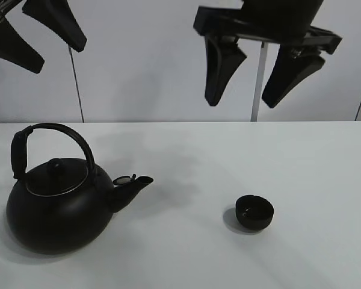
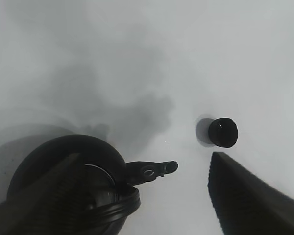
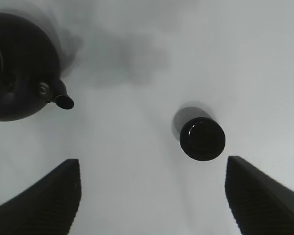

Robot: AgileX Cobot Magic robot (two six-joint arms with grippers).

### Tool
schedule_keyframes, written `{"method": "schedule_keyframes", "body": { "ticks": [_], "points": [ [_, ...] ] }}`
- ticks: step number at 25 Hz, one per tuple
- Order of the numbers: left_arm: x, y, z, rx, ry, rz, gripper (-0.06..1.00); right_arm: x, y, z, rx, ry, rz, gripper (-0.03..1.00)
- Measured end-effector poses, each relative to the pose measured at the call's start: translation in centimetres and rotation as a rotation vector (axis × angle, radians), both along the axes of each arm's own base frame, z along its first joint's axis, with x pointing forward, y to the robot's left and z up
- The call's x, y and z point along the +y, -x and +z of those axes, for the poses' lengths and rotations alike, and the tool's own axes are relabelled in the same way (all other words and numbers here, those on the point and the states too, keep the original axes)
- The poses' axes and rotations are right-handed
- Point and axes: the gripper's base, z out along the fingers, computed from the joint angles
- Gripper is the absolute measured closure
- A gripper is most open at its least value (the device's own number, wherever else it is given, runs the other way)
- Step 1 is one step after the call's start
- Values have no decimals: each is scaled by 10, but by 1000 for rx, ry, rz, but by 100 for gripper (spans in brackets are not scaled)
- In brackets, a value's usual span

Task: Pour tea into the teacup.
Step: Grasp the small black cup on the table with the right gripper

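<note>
High view: the kettle [image 1: 54, 205] sits at 8 o'clock on the white table [image 1: 301, 156], its spout aimed at the teacup [image 1: 254, 212] at 4 o'clock, well apart. The left claw [image 1: 59, 54] and right claw [image 1: 240, 102] hang above, both wide and empty.

Left wrist view: the kettle lies under one finger [image 2: 39, 196], with the teacup [image 2: 223, 132] near the other.

Right wrist view: the teacup [image 3: 202, 138] stands upright, just ahead of the spread fingers.

Readable text: none in any view.
Kettle [image 1: 54, 211], 8 o'clock: no legible marking.
Teacup [image 1: 254, 212], 5 o'clock: no legible marking.
</note>
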Motion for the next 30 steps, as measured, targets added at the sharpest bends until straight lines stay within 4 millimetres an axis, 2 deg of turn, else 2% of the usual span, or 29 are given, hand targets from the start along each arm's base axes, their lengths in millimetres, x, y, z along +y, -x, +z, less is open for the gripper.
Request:
{"method": "schedule_keyframes", "body": {
  "ticks": [6,9,16,21,30],
  "points": [
    [0,0,0,-2,0,1,43,11,-16,-44,117,81,8,41],
    [0,0,0,-2,0,1,43,11,-21,-57,135,122,10,41],
    [0,0,0,-2,1,2,43,8,-25,-65,133,176,22,40],
    [0,0,0,-3,1,3,43,9,-30,-83,170,211,29,40],
    [0,-1,0,-8,1,6,43,11,-33,-100,210,231,32,32]
  ]
}}
